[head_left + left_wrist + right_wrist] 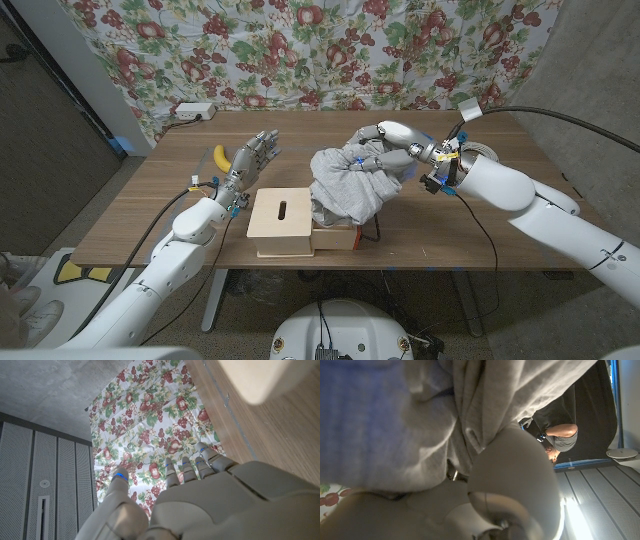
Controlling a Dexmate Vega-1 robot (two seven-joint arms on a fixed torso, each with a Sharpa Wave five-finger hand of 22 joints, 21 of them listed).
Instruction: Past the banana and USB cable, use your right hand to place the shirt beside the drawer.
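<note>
The shirt [350, 185] is grey, crumpled into a mound with no clear long axis. It drapes over the right end of the wooden drawer [285, 224] on the worktop [150, 190]. The right robot hand [392, 143] grips its top. The left robot hand [250, 160] is empty, fingers spread, near the banana [222, 156].

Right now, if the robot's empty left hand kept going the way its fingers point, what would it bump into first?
Probably the banana, lying just past the left hand; beyond it only bare table. Depth is uncertain.

Lab, floral backdrop cloth [300, 50], wooden table [150, 200]
</note>
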